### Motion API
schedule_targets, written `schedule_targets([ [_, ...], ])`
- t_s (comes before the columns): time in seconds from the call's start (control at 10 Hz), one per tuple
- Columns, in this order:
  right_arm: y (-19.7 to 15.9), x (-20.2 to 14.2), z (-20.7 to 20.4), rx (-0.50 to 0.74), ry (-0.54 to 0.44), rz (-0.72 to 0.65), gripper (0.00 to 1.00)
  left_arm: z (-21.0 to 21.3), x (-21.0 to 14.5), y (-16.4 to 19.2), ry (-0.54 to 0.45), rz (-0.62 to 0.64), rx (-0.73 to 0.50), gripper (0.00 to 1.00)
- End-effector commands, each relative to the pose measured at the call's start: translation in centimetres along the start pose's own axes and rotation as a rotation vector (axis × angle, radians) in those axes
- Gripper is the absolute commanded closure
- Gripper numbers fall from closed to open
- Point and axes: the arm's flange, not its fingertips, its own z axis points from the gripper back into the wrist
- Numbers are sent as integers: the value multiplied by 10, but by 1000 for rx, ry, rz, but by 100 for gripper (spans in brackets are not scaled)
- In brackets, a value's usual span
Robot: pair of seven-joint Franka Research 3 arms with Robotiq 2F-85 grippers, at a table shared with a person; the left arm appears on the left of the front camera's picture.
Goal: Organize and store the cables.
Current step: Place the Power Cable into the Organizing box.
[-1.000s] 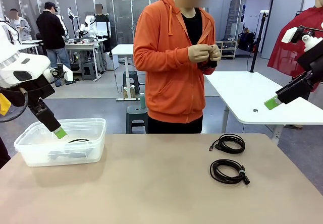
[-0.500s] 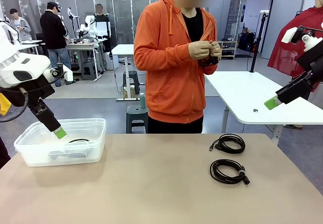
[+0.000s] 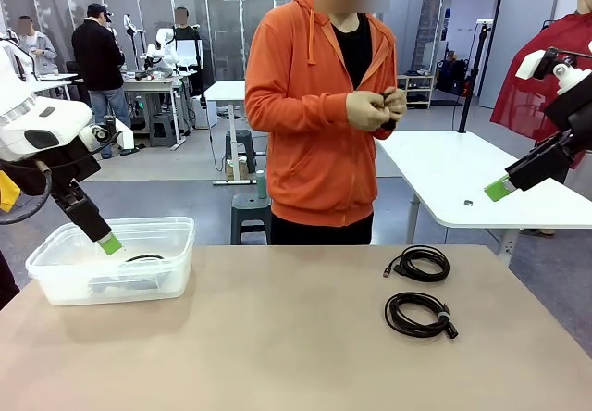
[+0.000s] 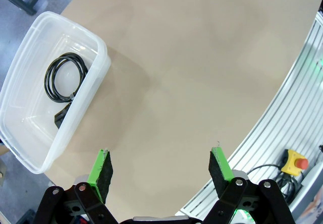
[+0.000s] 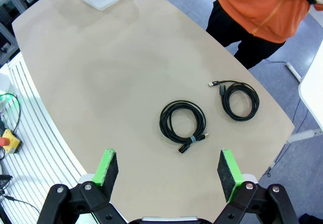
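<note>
Both pincers stand wide apart and hold nothing: the left pincer hangs near the clear plastic tub, and the right pincer sits high over the tan table. 1 coiled black cable already lies in the tub. 2 more lie flat on the table's right half: the nearer coil, and the farther coil with a loose plug end. The person's hands work on something small and dark at chest height. The likely trouble is that the cords are thin and flat. The fingers may scrape the table or pinch only 1 strand, letting a coil unwind and its tail snag the tub's rim.
</note>
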Motion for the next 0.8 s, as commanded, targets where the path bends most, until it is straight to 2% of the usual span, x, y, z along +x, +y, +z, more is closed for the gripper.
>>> schedule_targets([
  [0.0,0,0,0,4,-1,4,0,4,0,-1,19,14,-2,4],
  [0.7,0,0,0,4,-1,4,0,4,0,-1,19,14,-2,4],
])
